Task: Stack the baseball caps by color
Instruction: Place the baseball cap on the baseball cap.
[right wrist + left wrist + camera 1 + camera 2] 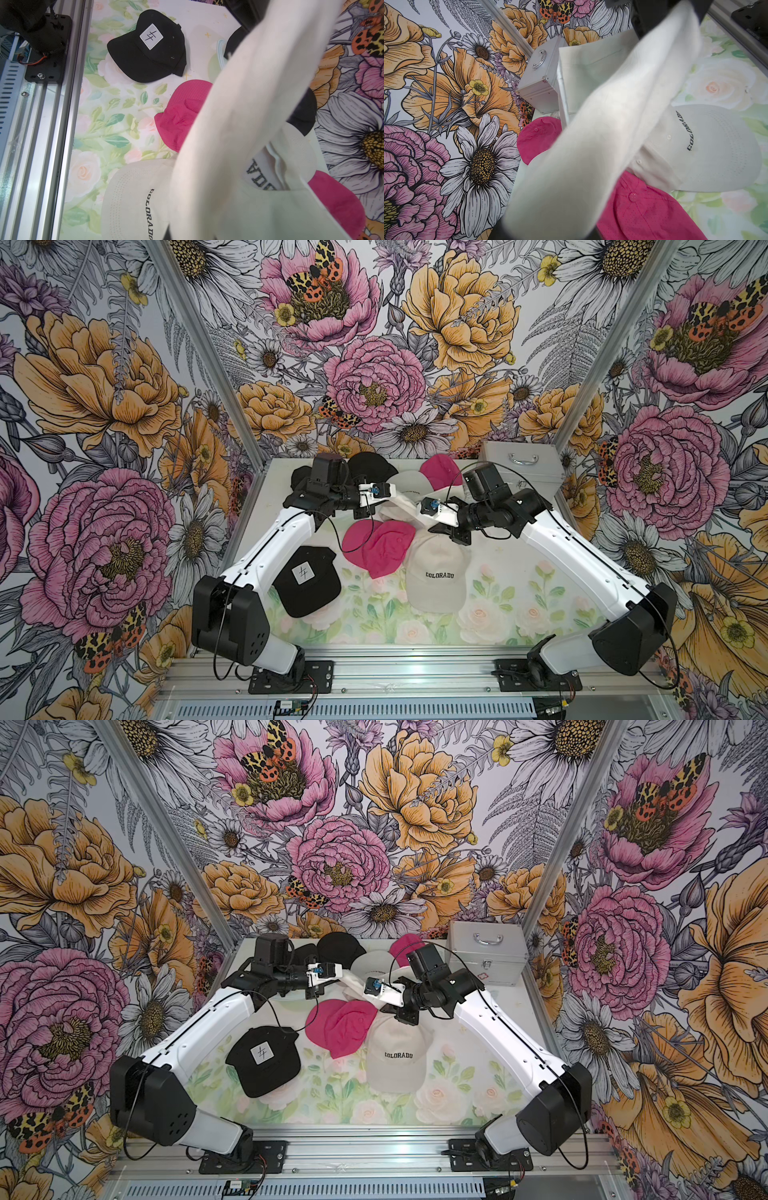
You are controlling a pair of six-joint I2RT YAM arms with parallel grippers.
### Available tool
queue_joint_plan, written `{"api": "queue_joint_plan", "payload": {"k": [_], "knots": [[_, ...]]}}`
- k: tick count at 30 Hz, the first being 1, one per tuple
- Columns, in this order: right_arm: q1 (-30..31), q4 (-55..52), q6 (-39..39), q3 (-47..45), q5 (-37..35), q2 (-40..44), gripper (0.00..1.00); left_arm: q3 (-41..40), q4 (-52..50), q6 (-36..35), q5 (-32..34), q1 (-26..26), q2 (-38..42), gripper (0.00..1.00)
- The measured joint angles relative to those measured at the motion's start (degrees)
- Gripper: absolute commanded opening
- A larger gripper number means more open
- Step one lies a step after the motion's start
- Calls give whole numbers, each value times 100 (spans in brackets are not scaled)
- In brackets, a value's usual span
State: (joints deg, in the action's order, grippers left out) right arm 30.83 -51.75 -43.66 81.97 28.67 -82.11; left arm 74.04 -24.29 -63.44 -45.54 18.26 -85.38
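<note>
bench [519, 605] top is pale rose print, loud flower wallpaper [374, 364] on three sides, silver case [519, 468] in back-right corner. left gripper [388, 497] and right gripper [419, 512] both clamped on one cream cap [403, 504], stretched between them over bench middle. black cap [307, 585] front-left, pink caps [382, 551] and COLORADO cap [436, 576] mid-bench
</note>
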Motion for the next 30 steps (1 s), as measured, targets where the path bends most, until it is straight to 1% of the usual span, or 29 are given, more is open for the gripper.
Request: {"api": "queue_joint_plan", "payload": {"k": [5, 6, 7, 8, 9, 10, 13, 17, 19, 20, 22, 25, 27, 30], "knots": [[-11, 0, -83, -2, 271, 389, 0, 2, -24, 2, -151, -24, -46, 0], [-15, -2, -81, -4, 291, 444, 0, 2, -33, 2, -201, -22, -48, 3], [-15, -7, -79, -11, 308, 490, 0, 4, -37, 4, -256, -22, -48, 9], [-15, -7, -76, -20, 310, 529, 0, 9, -37, 22, -295, -24, -50, 13], [-15, -11, -46, -35, 308, 564, 0, 24, -39, 50, -332, -24, -52, 20], [-15, -28, -7, -39, 310, 592, 0, 39, -35, 96, -304, -24, -55, 31], [-15, -197, 162, -39, 308, 667, 0, 153, -31, 372, 90, -79, -122, 41], [-15, -319, 546, -39, 232, 662, 0, 402, -31, 1054, 863, 4, -214, 67], [-15, -363, 820, -37, 142, 662, 0, 516, -9, 1471, 1257, 46, -210, 95], [-15, -378, 927, -35, 114, 662, 0, 557, 15, 1694, 1403, 48, -199, 99], [-13, -407, 1161, -35, 85, 664, 0, 584, 63, 2162, 1631, 0, -136, 99], [-4, -424, 1364, -74, 111, 708, 0, 520, 157, 2691, 1670, -59, 111, 99], [31, -468, 1408, -155, 232, 780, 0, 450, 192, 2824, 1547, -11, 361, 99], [267, -634, 1360, -219, 348, 826, 0, 293, 374, 2782, 1329, 411, 772, 99]]}}
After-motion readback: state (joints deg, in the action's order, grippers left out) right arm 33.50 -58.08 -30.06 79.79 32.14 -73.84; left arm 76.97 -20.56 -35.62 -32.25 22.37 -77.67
